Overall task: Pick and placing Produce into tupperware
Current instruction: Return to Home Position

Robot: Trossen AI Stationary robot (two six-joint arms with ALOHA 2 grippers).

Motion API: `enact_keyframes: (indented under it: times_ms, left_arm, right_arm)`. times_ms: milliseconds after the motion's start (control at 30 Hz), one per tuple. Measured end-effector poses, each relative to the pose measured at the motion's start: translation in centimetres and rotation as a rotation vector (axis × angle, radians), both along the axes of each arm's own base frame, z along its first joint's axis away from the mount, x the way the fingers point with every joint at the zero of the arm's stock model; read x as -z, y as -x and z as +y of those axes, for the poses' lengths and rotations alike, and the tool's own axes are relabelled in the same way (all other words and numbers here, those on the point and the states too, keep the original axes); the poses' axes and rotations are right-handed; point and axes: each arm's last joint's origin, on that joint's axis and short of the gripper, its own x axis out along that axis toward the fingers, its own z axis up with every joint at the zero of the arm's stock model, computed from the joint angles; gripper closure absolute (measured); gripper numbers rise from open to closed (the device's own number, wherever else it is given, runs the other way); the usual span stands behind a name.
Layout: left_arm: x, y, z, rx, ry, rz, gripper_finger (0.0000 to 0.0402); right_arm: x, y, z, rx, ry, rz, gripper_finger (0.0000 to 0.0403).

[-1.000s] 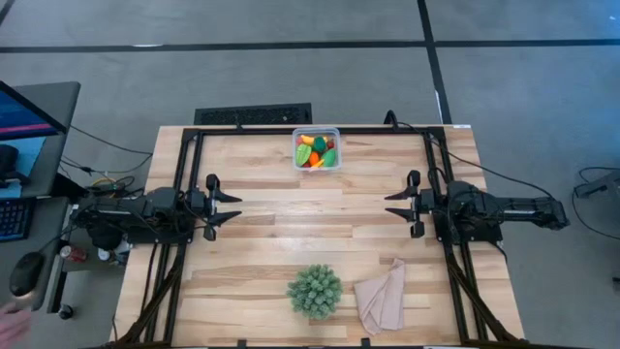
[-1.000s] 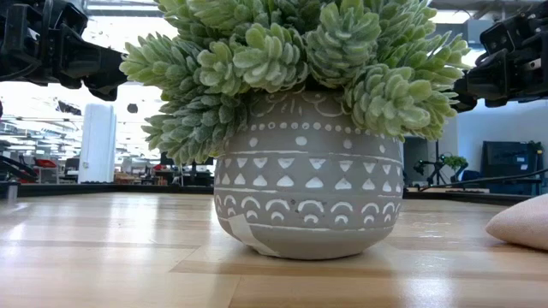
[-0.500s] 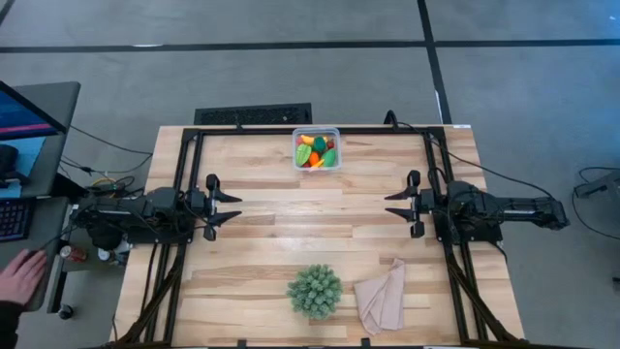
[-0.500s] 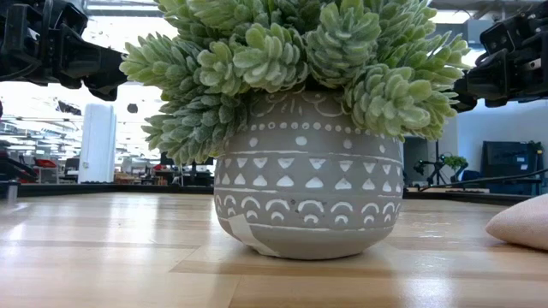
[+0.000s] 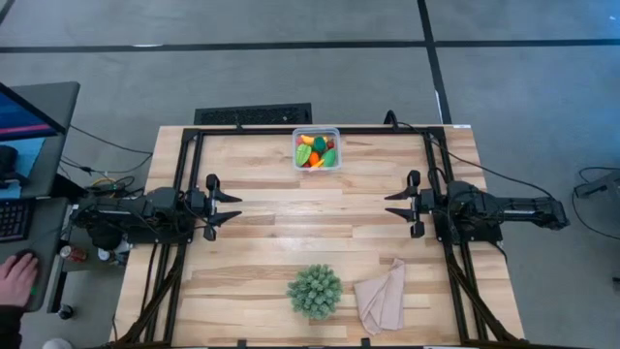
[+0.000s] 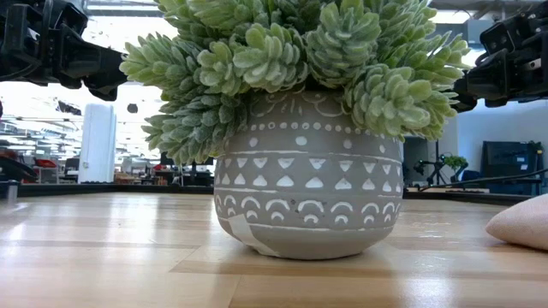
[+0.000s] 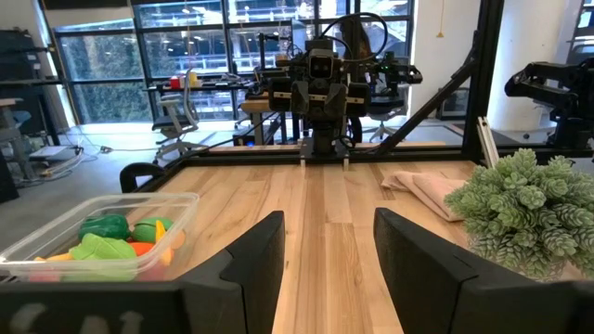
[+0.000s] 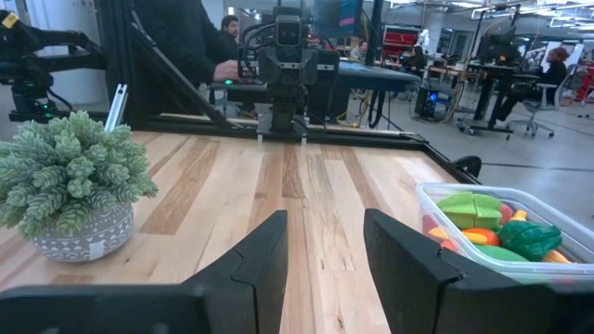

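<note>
Clear tupperware (image 5: 296, 147) of produce (image 5: 316, 153), well apart from left tool (image 5: 236, 207) and right tool (image 5: 388, 206), both parted, empty.

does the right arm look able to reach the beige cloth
Probably yes: the right gripper is open, and only bare table lies between it and the cloth; the plant stands aside.

- A pale wooden plank desk (image 5: 291, 223), with a black frame (image 5: 242, 129) running along its far edge and down both sides.
- A clear plastic container (image 5: 317, 130) stands at the middle of the far edge, holding toy fruits and vegetables (image 5: 316, 151).
- A potted plant (image 5: 314, 291) in a grey patterned pot sits upright near the front edge.
- A beige cloth (image 5: 383, 296) lies crumpled just beside the plant, on its right.
</note>
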Motion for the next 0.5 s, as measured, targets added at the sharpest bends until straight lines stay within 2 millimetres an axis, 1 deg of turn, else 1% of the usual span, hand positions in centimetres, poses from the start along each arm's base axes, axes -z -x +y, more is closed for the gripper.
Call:
enact_keyframes:
  times_ms: [500]
  left_arm:
    - [0.00, 0.00, 0.00, 0.000, 0.000, 0.000, 0.0241]
  right_arm:
    - [0.00, 0.00, 0.00, 0.000, 0.000, 0.000, 0.0267]
